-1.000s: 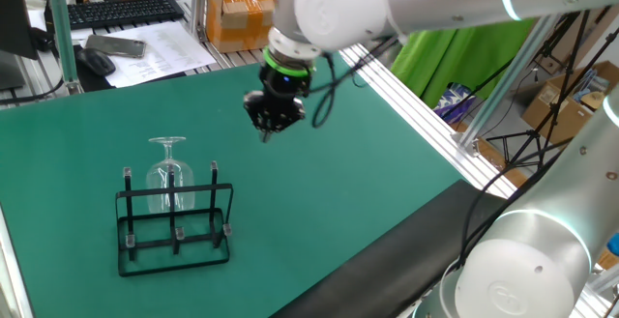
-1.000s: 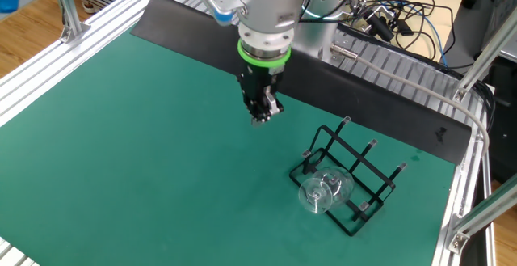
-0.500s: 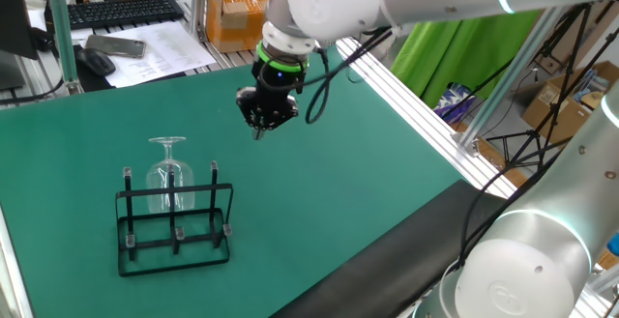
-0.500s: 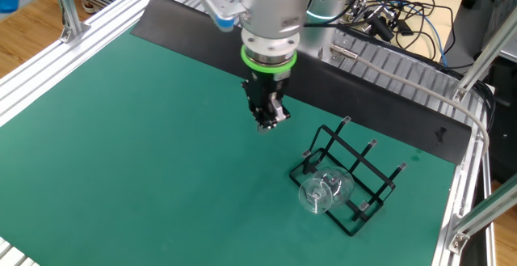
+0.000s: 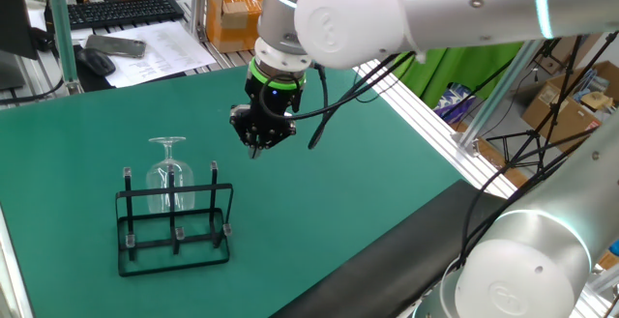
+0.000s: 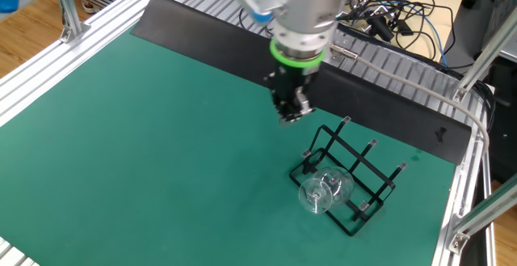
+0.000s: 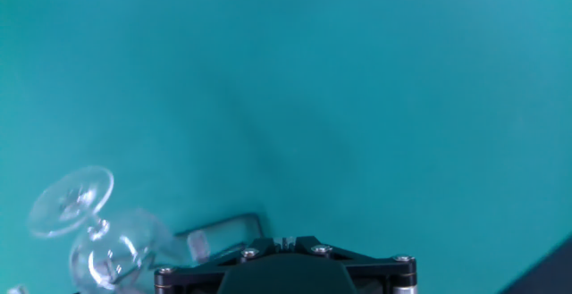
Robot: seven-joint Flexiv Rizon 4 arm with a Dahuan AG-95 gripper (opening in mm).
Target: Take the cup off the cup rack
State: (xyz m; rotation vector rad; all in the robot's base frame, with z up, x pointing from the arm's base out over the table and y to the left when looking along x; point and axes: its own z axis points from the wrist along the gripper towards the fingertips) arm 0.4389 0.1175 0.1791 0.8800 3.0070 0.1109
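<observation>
The cup [image 5: 170, 177], a clear stemmed glass, hangs upside down on the cup rack [image 5: 174, 227], a low black wire frame, with its round foot on top. In the other fixed view the cup [image 6: 325, 192] sits at the near end of the rack [image 6: 359, 162]. My gripper [image 5: 256, 148] hovers above the green mat, to the right of the rack and apart from it, fingers together and empty. It also shows in the other fixed view [image 6: 289, 118]. The hand view shows the cup [image 7: 85, 227] and a rack bar [image 7: 219, 230] at lower left.
A green mat [image 5: 329, 192] covers the table. Aluminium frame rails [image 6: 404, 80] and cables run along the far side. A keyboard [image 5: 121, 11], mouse and papers lie beyond the mat's back edge. A black strip [image 6: 202, 31] borders the mat.
The gripper has moved across the mat toward the rack and a little higher. The cup and the rack have not moved.
</observation>
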